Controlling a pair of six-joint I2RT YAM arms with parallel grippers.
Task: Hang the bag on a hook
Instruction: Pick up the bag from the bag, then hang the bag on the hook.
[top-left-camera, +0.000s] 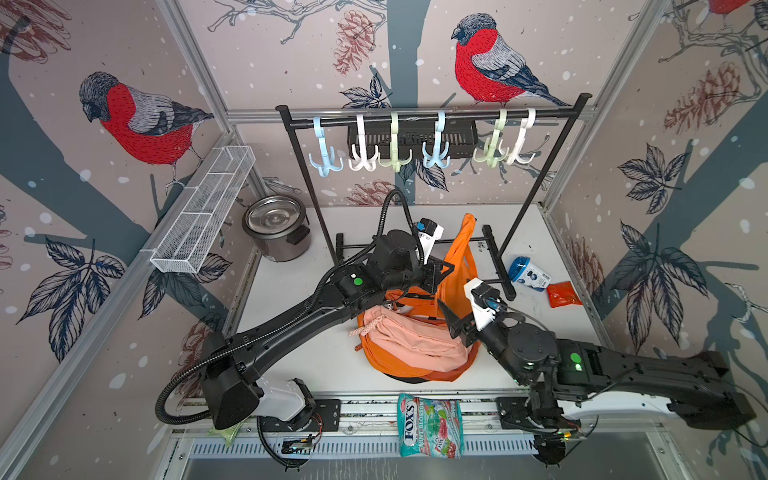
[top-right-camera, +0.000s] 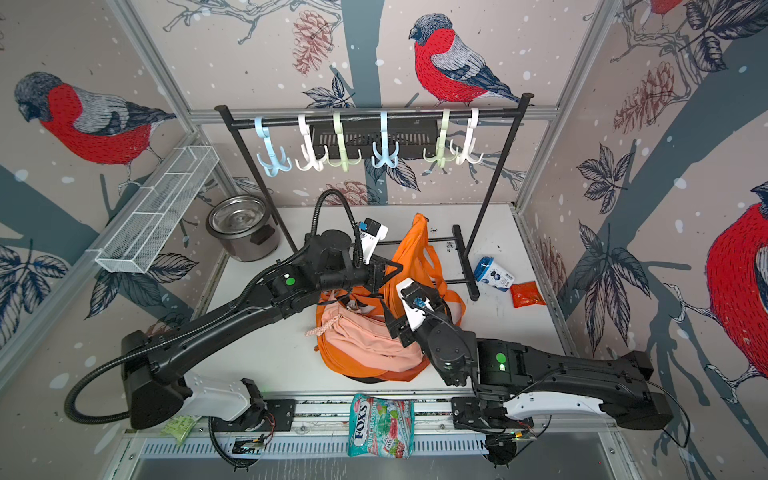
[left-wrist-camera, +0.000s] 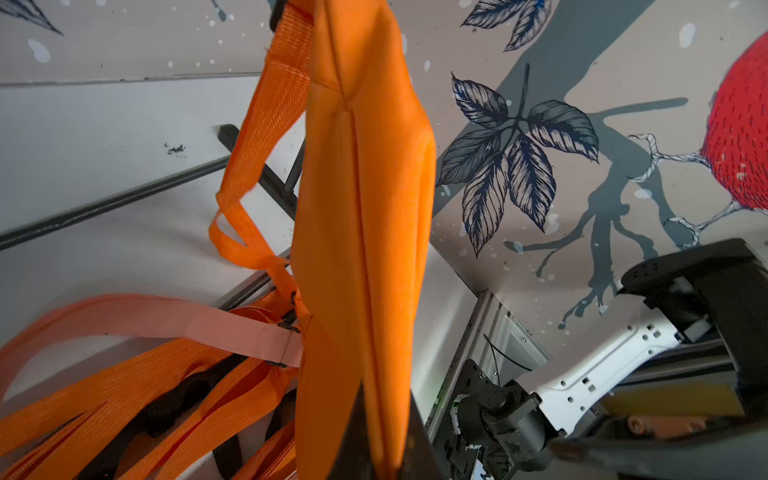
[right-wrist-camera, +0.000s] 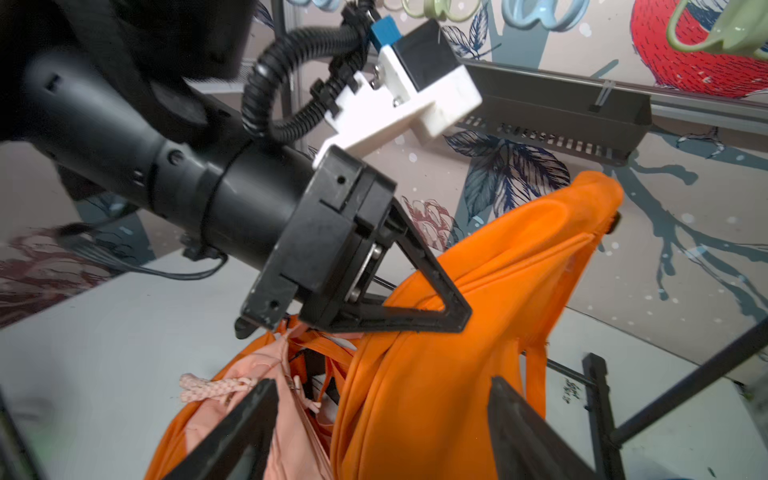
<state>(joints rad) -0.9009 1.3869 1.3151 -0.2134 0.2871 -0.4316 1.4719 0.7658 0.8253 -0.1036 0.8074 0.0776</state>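
Bag (top-left-camera: 415, 340), rack (top-left-camera: 469, 114) behind, pot (top-left-camera: 276, 226) aside

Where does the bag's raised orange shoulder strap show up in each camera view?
Top views: the raised shoulder strap stands mid-table in both, in front of the rack.
Left wrist: it fills the middle of the picture.
Right wrist: it arches behind the left gripper, which is clamped on it.
Shared landmark: the rack's black foot bar.
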